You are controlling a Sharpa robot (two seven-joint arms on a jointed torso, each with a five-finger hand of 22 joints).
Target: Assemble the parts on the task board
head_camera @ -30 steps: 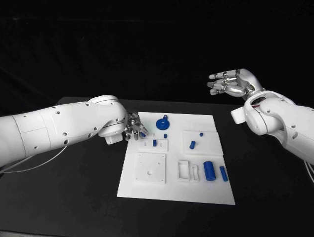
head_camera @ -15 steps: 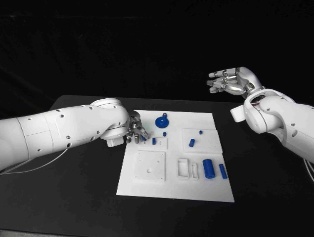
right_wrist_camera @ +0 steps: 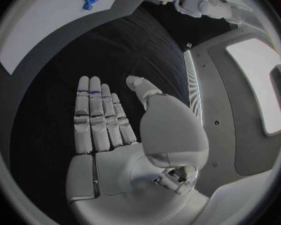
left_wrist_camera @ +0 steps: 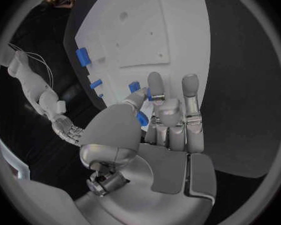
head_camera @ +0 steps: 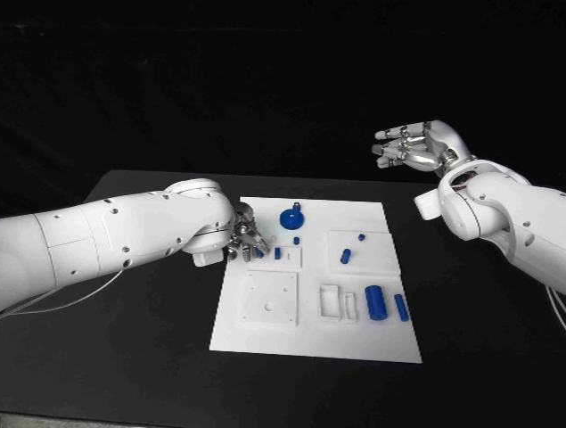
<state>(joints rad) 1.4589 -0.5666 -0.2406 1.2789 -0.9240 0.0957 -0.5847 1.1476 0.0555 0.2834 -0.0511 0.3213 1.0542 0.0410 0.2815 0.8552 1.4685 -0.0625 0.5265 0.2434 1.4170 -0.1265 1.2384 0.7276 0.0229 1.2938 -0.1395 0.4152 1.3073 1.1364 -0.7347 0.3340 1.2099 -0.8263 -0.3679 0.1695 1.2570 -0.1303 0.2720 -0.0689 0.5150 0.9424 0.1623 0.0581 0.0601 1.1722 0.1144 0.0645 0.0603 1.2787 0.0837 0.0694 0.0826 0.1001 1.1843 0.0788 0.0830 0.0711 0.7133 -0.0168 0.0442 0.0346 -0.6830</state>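
Several small blue plastic parts (head_camera: 376,304) are lying unassembled on the white rectangular task board (head_camera: 316,339); left hand (head_camera: 241,235) is pinching one blue peg (left_wrist_camera: 142,118), right hand (head_camera: 415,148) is hovering open, holding nothing.

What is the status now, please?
Left robot hand at board's left edge, fingers on a small blue part. Right robot hand raised, open, empty. White board partly covered.

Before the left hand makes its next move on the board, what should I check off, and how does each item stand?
1. Left hand at the task board's left edge: ok.
2. Left fingers on a small blue part: ok.
3. Whether that grip is firm: cannot tell.
4. Right hand raised off the board, holding nothing: ok.
5. Round blue part clear of both hands: ok.
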